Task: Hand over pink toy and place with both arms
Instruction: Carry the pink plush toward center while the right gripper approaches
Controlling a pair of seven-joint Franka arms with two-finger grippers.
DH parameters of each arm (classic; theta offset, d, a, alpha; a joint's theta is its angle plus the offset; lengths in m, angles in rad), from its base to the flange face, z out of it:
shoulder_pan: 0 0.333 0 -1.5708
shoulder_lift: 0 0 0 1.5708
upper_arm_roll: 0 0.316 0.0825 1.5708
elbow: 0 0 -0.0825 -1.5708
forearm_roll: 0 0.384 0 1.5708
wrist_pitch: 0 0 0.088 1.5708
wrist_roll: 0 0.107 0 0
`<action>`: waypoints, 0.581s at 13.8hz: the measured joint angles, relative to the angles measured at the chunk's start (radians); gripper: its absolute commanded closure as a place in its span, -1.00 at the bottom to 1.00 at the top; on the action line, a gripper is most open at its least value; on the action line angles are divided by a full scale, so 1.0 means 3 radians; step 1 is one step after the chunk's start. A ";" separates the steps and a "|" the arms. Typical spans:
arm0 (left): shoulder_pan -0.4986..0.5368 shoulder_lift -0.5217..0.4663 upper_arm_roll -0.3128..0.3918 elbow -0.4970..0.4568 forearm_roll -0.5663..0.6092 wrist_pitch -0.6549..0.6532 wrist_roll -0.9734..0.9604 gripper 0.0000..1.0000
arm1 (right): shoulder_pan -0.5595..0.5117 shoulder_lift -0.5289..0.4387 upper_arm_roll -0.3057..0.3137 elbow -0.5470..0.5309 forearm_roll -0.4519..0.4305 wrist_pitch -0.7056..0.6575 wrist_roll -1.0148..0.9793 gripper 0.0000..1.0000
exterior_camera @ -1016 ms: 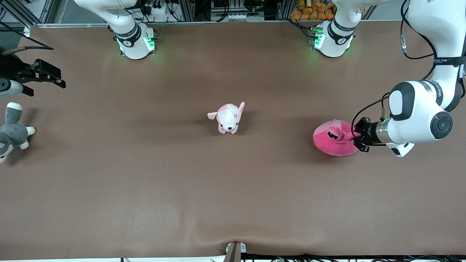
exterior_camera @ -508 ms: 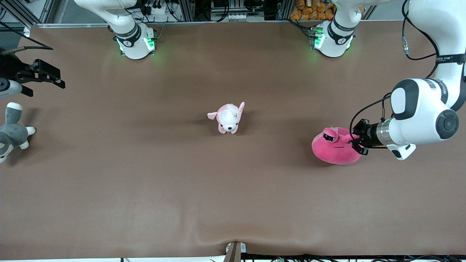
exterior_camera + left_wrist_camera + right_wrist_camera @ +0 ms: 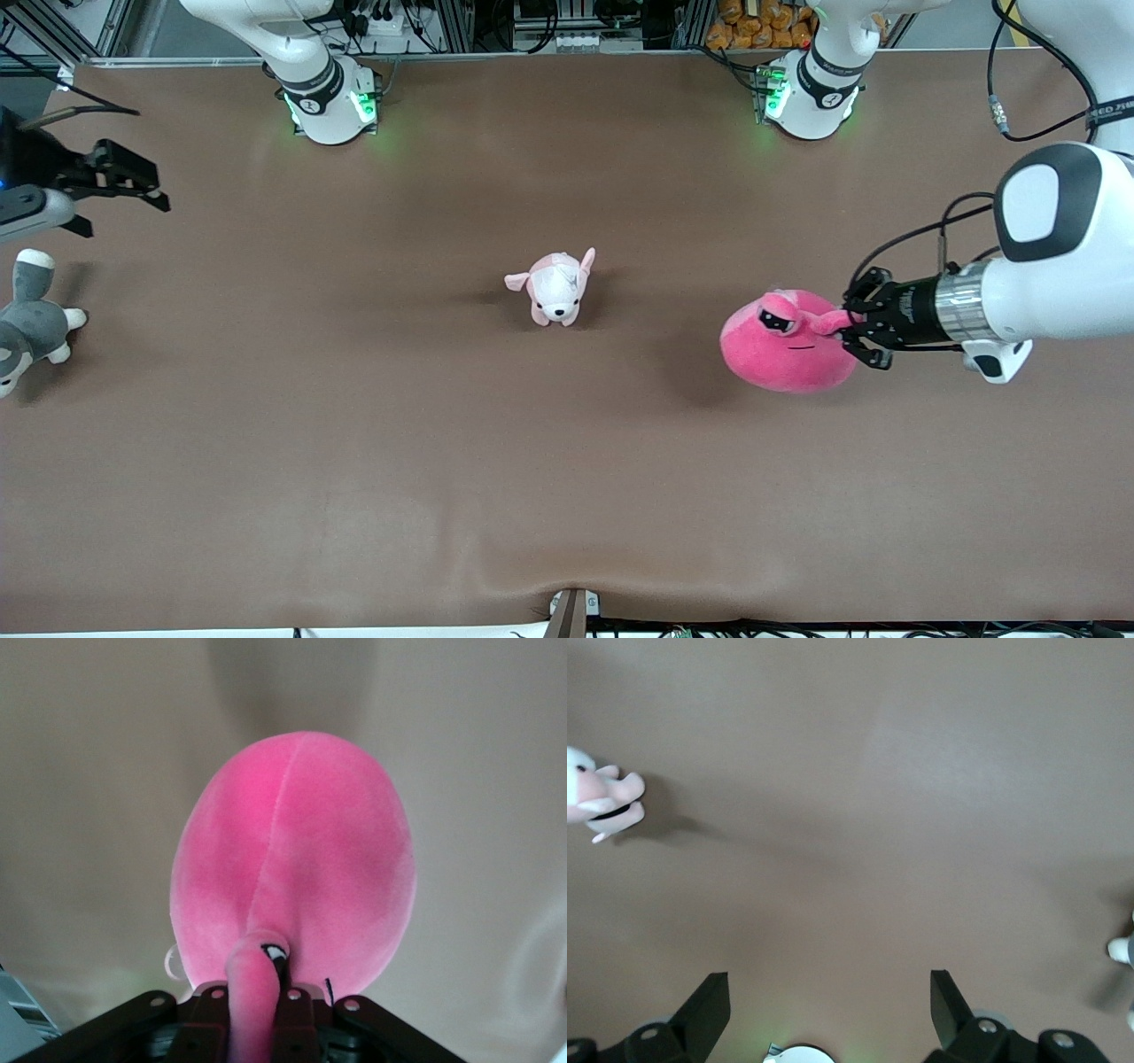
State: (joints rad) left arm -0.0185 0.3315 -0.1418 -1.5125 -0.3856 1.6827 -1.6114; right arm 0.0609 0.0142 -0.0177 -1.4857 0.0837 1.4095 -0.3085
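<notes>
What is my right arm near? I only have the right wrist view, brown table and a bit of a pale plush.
Observer: The right gripper, jaws open, waits at the right arm's end of the table, above a grey-and-white plush animal.
Operator: And that pale plush?
Observer: It's a small pink-and-white puppy plush at mid-table.
Operator: Where's the target?
Observer: The left gripper is shut on one stalk eye of the hot-pink round blob plush, which hangs over the left arm's end of the table.
</notes>
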 measured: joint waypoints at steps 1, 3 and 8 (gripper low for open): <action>-0.0009 -0.0001 -0.0089 0.0045 -0.0001 0.0000 -0.0156 1.00 | 0.0044 0.0010 0.0005 -0.0003 0.0167 0.0000 -0.0011 -1.00; -0.0017 -0.0010 -0.0295 0.0140 -0.0004 -0.0001 -0.0480 1.00 | 0.0077 0.0046 0.0011 -0.0004 0.0578 0.0002 -0.0023 -1.00; -0.0034 -0.0055 -0.0856 0.0405 -0.0005 -0.0002 -0.1307 1.00 | 0.0115 0.0279 0.0013 -0.0004 0.1350 0.0119 -0.0073 -1.00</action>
State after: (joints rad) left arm -0.0289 0.3151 -0.3987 -1.3912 -0.3871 1.6821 -2.0035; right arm 0.0955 0.0980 -0.0136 -1.4869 0.4888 1.4453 -0.3305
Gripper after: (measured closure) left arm 0.890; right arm 0.000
